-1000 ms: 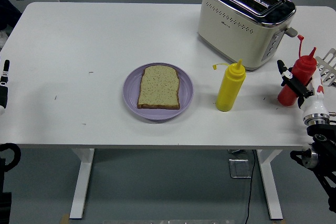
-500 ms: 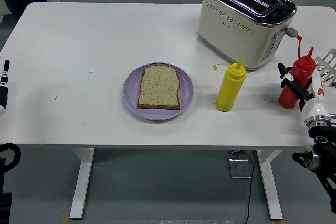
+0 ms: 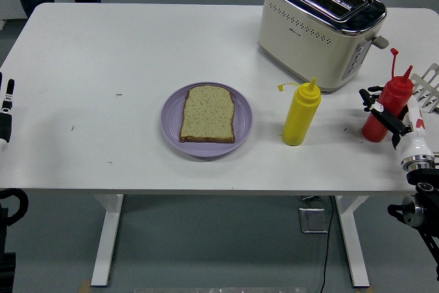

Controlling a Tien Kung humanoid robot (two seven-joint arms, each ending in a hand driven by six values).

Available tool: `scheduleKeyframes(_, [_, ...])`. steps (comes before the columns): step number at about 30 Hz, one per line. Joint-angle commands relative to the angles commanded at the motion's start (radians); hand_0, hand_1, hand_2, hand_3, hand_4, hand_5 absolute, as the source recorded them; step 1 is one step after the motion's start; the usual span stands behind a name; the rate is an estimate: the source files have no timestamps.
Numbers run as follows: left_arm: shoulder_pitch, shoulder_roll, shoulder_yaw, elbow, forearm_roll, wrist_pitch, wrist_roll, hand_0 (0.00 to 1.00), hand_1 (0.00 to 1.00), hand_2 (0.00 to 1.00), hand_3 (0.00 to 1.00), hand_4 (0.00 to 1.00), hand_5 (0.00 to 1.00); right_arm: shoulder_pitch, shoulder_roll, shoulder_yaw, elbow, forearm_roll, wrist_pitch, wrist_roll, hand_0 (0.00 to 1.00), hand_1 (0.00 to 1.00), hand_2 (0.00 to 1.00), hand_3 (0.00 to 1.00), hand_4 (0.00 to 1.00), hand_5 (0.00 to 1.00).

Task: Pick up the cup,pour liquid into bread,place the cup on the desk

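1. Right hand sits beside the red squeeze bottle at the counter's right edge, fingers spread, gripping nothing.
2. Soft, slippery plastic, I'd judge: grip mid-body.
3. Bread waits centre.

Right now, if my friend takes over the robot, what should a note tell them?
Right hand: at the table's right edge, fingers around the red bottle, which stands on the table; whether the grip is closed is unclear.
Left hand: resting at the left edge, holding nothing.
Bread: lies on the purple plate, mid-table, with no sauce visible on it.
Yellow bottle: right of the plate, untouched.
Toaster: behind.
Done: red bottle set back down.
Left: let go of it if still held, draw the hand away.
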Motion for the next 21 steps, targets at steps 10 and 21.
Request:
scheduleKeyframes(10, [0.002,0.0,0.002,0.0,0.0,0.0,0.0,0.789,0.754,0.749,0.684,0.566,0.998,-0.03,0.002,0.072,0.021,-0.042,0.024,-0.007,0.859,0.791,0.877,0.998,0.943,0.373])
scheduleKeyframes(21, [-0.001,0.0,0.0,0.0,0.0,0.001,0.0,0.789,0.754,0.749,0.684,0.566,0.998,-0.092,-0.02,0.163,0.125,-0.128,0.108,-0.051,0.958,0.898,0.986,0.998,0.97,0.339])
